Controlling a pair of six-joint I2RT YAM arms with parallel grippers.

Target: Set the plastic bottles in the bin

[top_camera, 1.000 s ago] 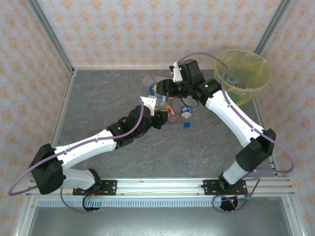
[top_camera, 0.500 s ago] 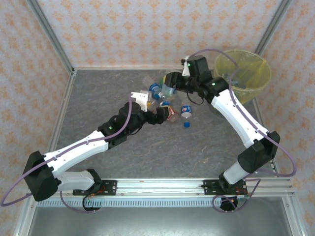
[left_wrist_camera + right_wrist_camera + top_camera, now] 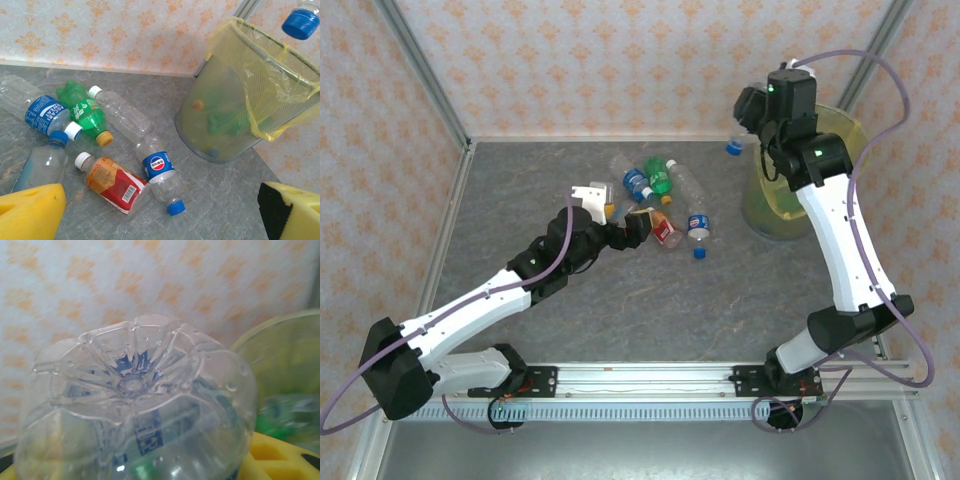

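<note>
While the right pincer [image 3: 748, 112] hangs high beside the bin [image 3: 852, 138] at the table's far right corner, it is clamped on a bottle [image 3: 134, 405], whose clear base faces the wrist camera and whose blue cap [image 3: 733, 148] points down. That cap sits about level with the bin's rim, on the side facing the table's middle, and I cannot tell whether it is over the opening. Through the bin's mesh wall and yellow liner, some green plastic shows near the bottom. The left pincer [image 3: 638, 228] is well above the middle of the table [image 3: 700, 310], spread wide with nothing between its yellow pads [image 3: 31, 210]. Just beyond it lie a red-labelled bottle [image 3: 114, 184] with a white cap, a Pepsi bottle [image 3: 161, 172] with a blue cap, a long clear bottle [image 3: 122, 114], a green bottle [image 3: 82, 112] with an orange cap, a blue-labelled bottle [image 3: 42, 111], and a short clear bottle [image 3: 45, 165] nearest the left pad.
</note>
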